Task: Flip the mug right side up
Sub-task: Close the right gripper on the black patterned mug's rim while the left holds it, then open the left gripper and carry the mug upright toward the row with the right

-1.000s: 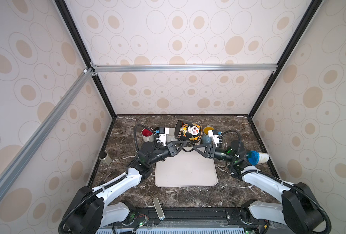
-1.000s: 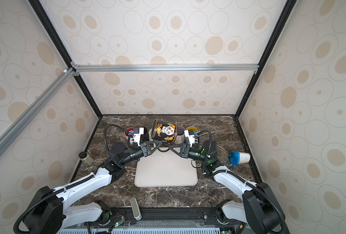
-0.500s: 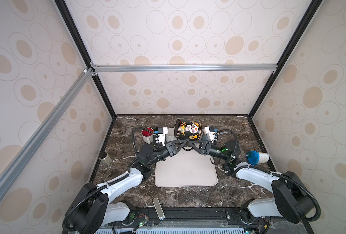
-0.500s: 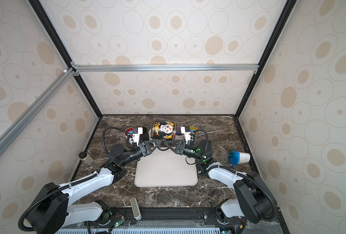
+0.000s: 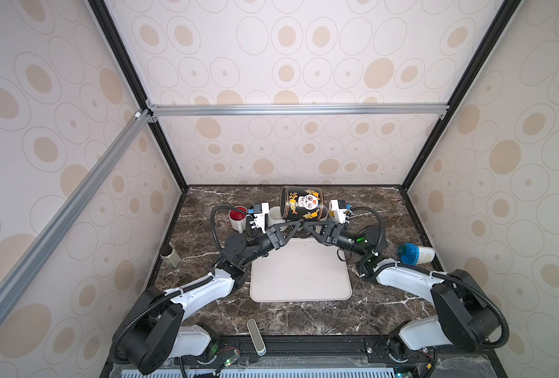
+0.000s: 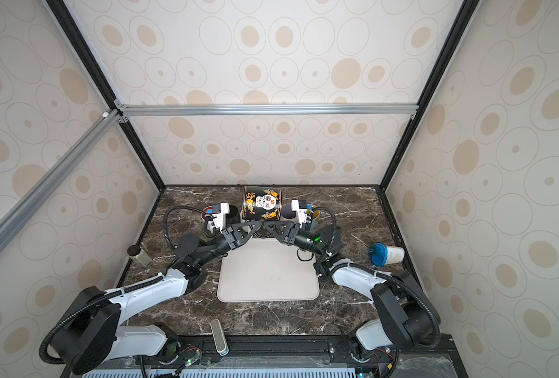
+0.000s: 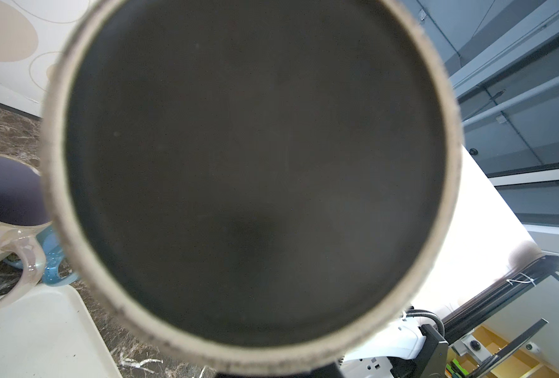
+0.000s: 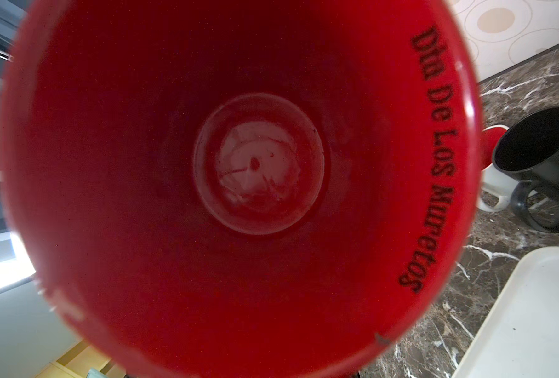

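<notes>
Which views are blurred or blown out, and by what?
Left wrist view: the mug fills the frame base-on, soft-focused, blown-out white beside it. Right wrist view: its red inside, rim smeared, glare at one edge. Both top views: sharp, even light.

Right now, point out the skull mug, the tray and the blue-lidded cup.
skull mug (image 5: 309,201): in a top view, painted skull.
tray (image 5: 299,278): in a top view, bare middle.
blue-lidded cup (image 5: 422,252): in a top view, white body.

I note the black glossy ceramic mug with a white skull motif (image 5: 301,203), red inside, raised above the rear of the dark marble tabletop (image 5: 199,203), lying sideways, mouth facing right.
</notes>
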`<state>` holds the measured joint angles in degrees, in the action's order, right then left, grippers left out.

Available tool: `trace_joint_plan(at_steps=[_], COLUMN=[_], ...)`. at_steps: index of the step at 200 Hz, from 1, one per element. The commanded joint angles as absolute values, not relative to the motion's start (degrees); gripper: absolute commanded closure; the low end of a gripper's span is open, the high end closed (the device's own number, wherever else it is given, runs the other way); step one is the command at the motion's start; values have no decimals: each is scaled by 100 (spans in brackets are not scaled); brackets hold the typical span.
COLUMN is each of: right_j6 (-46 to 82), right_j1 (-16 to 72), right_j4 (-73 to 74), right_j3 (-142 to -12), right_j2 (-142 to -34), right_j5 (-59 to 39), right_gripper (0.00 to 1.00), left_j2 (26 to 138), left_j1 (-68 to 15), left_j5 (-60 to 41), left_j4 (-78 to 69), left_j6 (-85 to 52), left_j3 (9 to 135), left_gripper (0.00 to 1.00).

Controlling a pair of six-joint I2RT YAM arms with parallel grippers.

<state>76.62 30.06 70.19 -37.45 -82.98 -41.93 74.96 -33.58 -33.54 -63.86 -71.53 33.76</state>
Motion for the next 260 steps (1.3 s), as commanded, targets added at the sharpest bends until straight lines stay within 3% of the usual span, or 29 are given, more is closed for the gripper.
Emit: trace_joint_plan(at_steps=[1, 24, 27, 39, 43, 46, 93, 125, 154, 191, 224, 260], right_j6=[8026, 7962, 7933, 7801, 7730, 7688, 6888, 6488, 5420, 3397, 2310, 1734], right_j1=[3036, 3036, 3035, 3034, 3032, 3037, 2948, 2807, 2645, 2619, 2567, 2473], right_j4=[7677, 7617, 7593, 7510, 7471, 7416, 5970, 5064, 2915, -346, -1405, -3025], right_j3=[-4030, -4074, -4082, -4117, -4122, -4133, -4584, -5102, -5680, -6596, -6930, -7950], right_j2=[-8441, -8475, -8471, -8434, -8418, -8404, -8155, -8107, -7800, -7183, -6882, -7345], right_j5=[-3894, -3850, -3838, -3776, -3746, -3714, -3627, -3848, -3740, -2003, -287, 1072], right_gripper=[98, 100, 100, 100, 100, 100, 100, 100, 100, 100, 100, 100], left_j2=[7357, 7227, 7203, 7060, 7019, 6981, 6363, 6086, 6346, 6115, 6252, 6251], left_j1=[-3452, -3445, -3439, -3399, -3387, -3379, -3305, -3185, -3121, -3110, -3096, -3084], left_j5=[-4016, -4012, -3997, -3917, -3893, -3865, -2751, -1995, -1963, -1882, -1866, -1903], left_j4=[-7304, -6664, -6507, -5704, -5369, -5083, -1392, -626, -358, -969, -1006, -1058], left_j6=[-7132, -6774, -6689, -6319, -6162, -6042, -4199, -3979, -3912, -3656, -3415, -3427], left_j3=[3591, 3652, 3678, 3821, 3895, 3954, 4725, 4741, 4805, 4336, 4299, 4099], left_gripper=[100, 99, 89, 32, 5, 1, 0, 0, 0, 0, 0, 0])
